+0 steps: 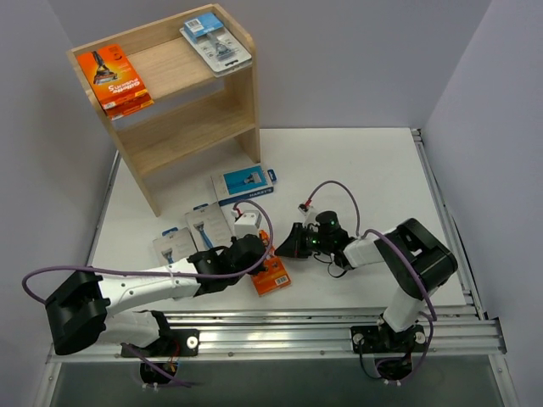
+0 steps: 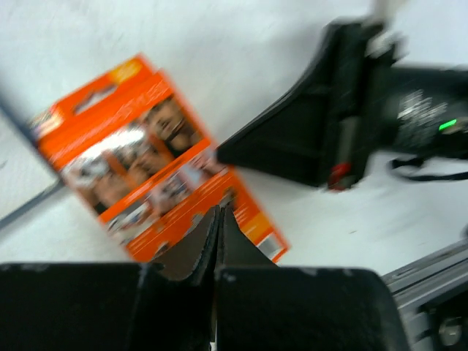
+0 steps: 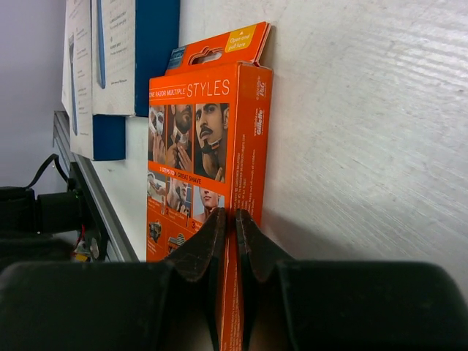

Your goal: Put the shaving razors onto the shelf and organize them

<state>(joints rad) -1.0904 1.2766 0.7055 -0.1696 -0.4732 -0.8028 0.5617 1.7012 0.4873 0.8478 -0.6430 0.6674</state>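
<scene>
Orange razor box (image 1: 271,276) lies flat on table (image 1: 365,170), between the two arms. Left gripper (image 2: 221,213): jaws closed, tips over the box's near edge. Right gripper (image 3: 232,219): jaws closed, tips at the box's side edge; actual pinch not discernible.

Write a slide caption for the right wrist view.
Shut right gripper at the corner of a bright orange cardboard razor box lying on the white table, blue-and-white razor packs beyond.
</scene>
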